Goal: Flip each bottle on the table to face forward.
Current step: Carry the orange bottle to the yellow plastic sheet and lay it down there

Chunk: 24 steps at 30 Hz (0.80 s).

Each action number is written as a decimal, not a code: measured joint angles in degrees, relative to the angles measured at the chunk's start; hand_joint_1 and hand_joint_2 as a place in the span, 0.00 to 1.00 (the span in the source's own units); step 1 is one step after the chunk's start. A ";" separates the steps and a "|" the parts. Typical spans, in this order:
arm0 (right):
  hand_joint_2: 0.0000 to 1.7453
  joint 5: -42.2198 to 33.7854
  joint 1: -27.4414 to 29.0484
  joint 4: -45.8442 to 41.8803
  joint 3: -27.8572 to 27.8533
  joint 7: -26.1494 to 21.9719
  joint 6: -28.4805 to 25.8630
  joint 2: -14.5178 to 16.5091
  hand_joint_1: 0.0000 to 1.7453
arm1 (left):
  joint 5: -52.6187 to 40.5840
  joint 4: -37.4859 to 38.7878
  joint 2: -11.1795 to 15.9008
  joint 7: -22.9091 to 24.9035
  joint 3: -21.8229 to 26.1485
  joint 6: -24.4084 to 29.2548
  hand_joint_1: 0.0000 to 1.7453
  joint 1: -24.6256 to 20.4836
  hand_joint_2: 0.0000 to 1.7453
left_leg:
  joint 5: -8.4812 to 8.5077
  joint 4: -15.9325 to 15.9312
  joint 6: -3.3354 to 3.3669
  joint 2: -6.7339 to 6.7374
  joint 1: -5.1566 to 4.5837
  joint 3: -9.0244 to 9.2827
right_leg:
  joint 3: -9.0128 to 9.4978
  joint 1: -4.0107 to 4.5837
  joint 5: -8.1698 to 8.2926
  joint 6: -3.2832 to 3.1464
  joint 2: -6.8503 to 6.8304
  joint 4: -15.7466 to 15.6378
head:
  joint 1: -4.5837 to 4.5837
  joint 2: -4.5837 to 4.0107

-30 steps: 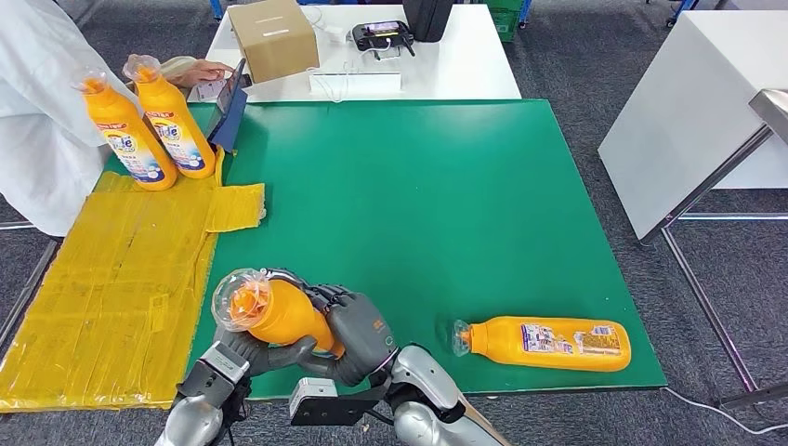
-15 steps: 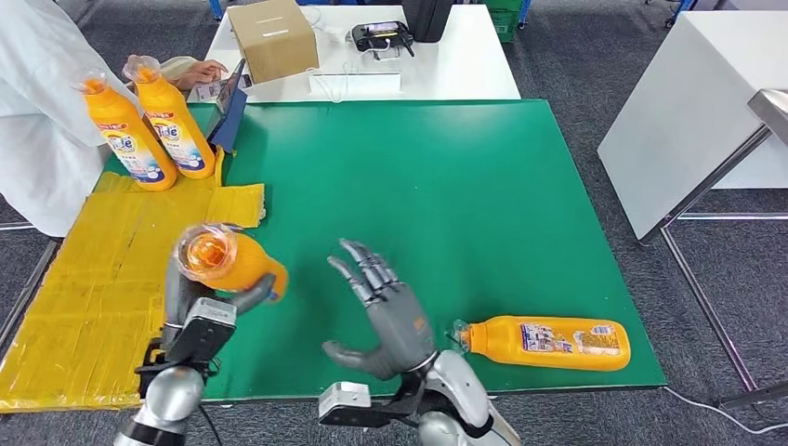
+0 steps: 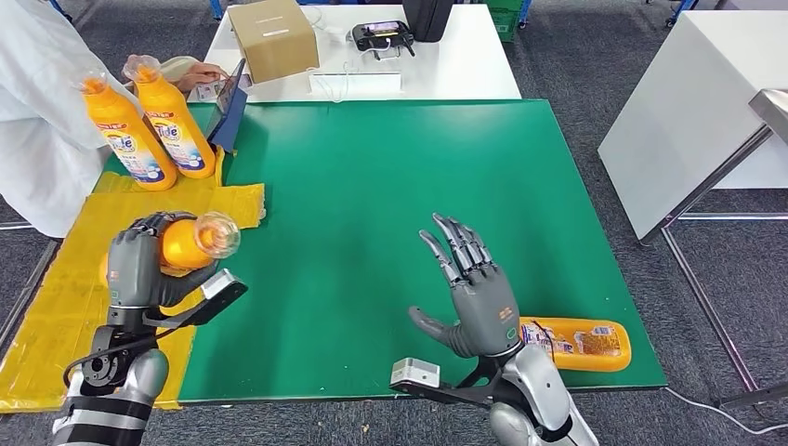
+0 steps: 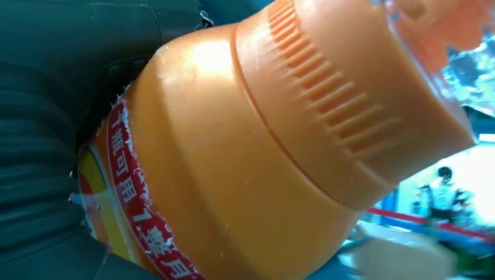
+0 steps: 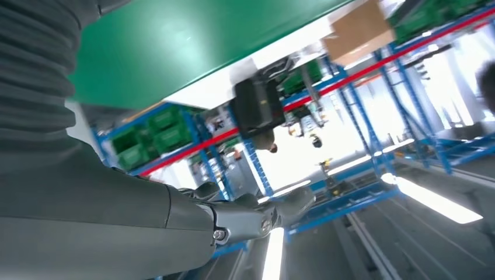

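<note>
My left hand (image 3: 137, 268) grips an orange detergent bottle (image 3: 190, 242) above the yellow mat (image 3: 84, 307), its plastic-wrapped cap pointing right. Up close in the left wrist view, the bottle (image 4: 262, 146) shows its ribbed cap and a red label band against my hand (image 4: 52, 146). My right hand (image 3: 474, 293) is raised over the green table (image 3: 400, 186) with fingers spread and nothing in it. Behind that hand, a second orange bottle (image 3: 578, 342) lies on its side near the table's front right edge. Two more orange bottles (image 3: 121, 130) (image 3: 175, 119) stand upright at the far left.
A person in a white coat (image 3: 37, 102) stands at the far left, one hand near the upright bottles. A cardboard box (image 3: 272, 37) and a device (image 3: 381, 35) sit on the white table behind. A white table (image 3: 688, 102) stands to the right.
My left hand has carried the bottle further left, over the yellow mat. My right hand, which let go of it a second ago, has moved right and opened above the table.
</note>
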 joint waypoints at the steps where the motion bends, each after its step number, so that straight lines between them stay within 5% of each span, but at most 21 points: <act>1: 1.00 0.39 0.22 -0.22 -0.52 0.22 0.03 -0.41 0.00 | -4.08 1.33 0.28 1.82 0.02 0.92 1.00 -0.13 1.00 | 0.00 0.00 0.00 0.00 0.00 0.00 | 0.00 0.00 0.00 0.00 0.00 0.00 | 0.01 0.00; 4: 1.00 2.88 0.90 -0.79 -2.09 1.68 1.04 -1.79 0.00 | -10.74 6.02 2.33 12.26 -2.62 2.71 1.00 -0.90 1.00 | 0.00 0.01 0.00 0.01 -0.01 0.01 | -0.05 -0.01 0.01 0.00 0.01 -0.01 | 0.00 0.00; 6: 1.00 6.11 1.08 -0.90 -2.78 4.09 3.93 -3.38 0.00 | -11.56 9.92 4.91 21.45 -7.93 2.46 1.00 -2.35 1.00 | 0.00 0.01 0.00 0.00 -0.01 0.01 | -0.04 -0.01 0.01 0.01 0.00 -0.01 | -0.02 0.00; 8: 1.00 8.91 1.04 -0.68 -3.09 6.44 7.79 -5.80 0.00 | -11.82 14.92 7.06 25.53 -13.89 2.31 1.00 -4.20 1.00 | 0.01 0.01 0.01 -0.05 -0.01 0.01 | 0.04 -0.01 0.01 0.01 -0.04 -0.01 | -0.03 0.00; 9: 1.00 9.62 0.97 -0.43 -3.14 7.10 9.58 -7.25 0.00 | -11.89 17.60 7.61 24.93 -15.87 2.57 0.85 -4.93 1.00 | 0.02 0.01 0.01 -0.08 -0.01 0.01 | 0.06 -0.02 0.01 0.01 -0.05 -0.01 | -0.02 0.00; 12: 1.00 9.68 0.53 0.76 -2.98 7.61 15.01 -12.32 0.00 | -11.29 25.49 7.49 17.85 -17.57 4.18 0.10 -6.35 1.00 | 0.01 0.01 0.03 -0.06 -0.07 0.00 | 0.06 -0.08 0.05 0.05 -0.04 -0.01 | 0.01 0.00; 13: 1.00 9.18 0.33 1.14 -2.85 7.53 16.83 -14.20 0.00 | -10.63 27.79 7.17 15.40 -17.41 4.71 0.00 -6.97 1.00 | 0.01 0.02 0.04 -0.06 -0.12 0.00 | 0.06 -0.13 0.06 0.06 -0.04 -0.01 | -0.01 0.00; 16: 1.00 6.79 -0.15 1.96 -2.46 7.48 21.02 -19.84 0.00 | -6.67 33.33 5.76 9.32 -15.52 5.53 0.00 -9.33 1.00 | 0.00 0.02 0.06 -0.12 -0.22 0.04 | 0.14 -0.24 0.05 0.10 -0.12 -0.02 | -0.03 0.00; 20: 0.00 5.54 0.17 2.18 -2.48 9.70 23.19 -25.25 0.00 | 1.97 40.15 3.05 1.16 -10.56 5.77 0.00 -12.54 1.00 | -0.09 0.00 0.12 -0.17 -0.21 0.31 | 0.42 -0.23 0.02 0.11 -0.15 -0.03 | -0.03 0.00; 24: 0.00 5.83 2.12 2.15 -3.15 11.32 23.28 -27.71 0.00 | 12.91 44.17 0.66 -7.43 -5.38 4.56 0.00 -14.30 1.00 | -0.19 -0.02 0.11 -0.12 -0.18 0.69 | 0.74 -0.21 -0.04 0.13 -0.11 -0.02 | -0.04 0.00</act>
